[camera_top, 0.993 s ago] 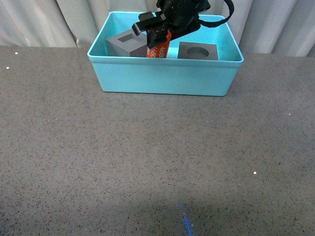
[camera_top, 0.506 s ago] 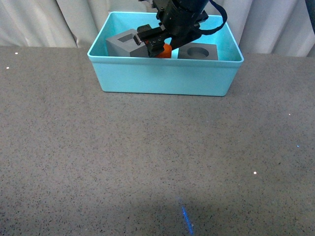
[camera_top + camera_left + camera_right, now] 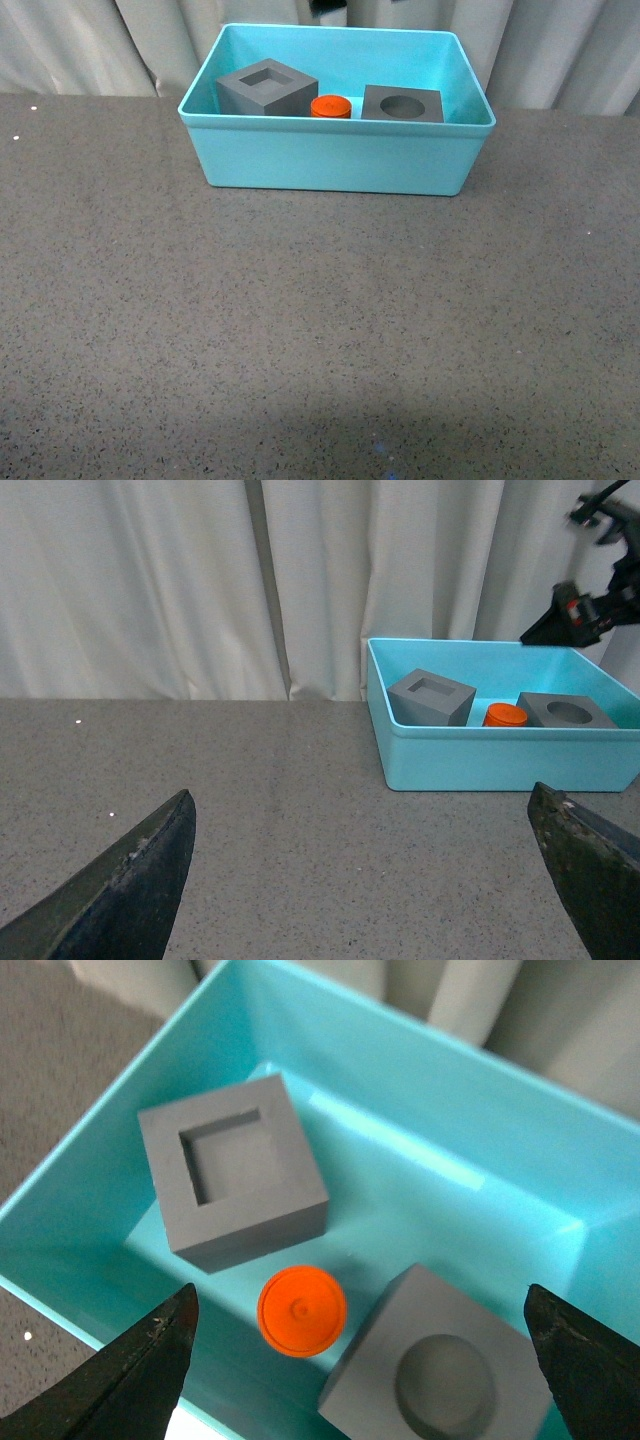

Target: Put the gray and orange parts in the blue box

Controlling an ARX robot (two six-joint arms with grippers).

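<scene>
Front view: turquoise blue box (image 3: 330,160) on the speckled gray surface (image 3: 300,330) holds two gray cubes, square-recessed (image 3: 265,88) and round-holed (image 3: 403,104), flanking an upright orange cylinder (image 3: 330,106). Both the left pincer (image 3: 360,880) and the right pincer (image 3: 355,1350) gape open, empty.

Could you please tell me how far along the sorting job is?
It looks finished: the gray cube with a square recess, the gray cube with a round hole and the upright orange cylinder all sit inside the turquoise plastic bin. Both grippers are open and hold nothing; nothing seems left.
</scene>
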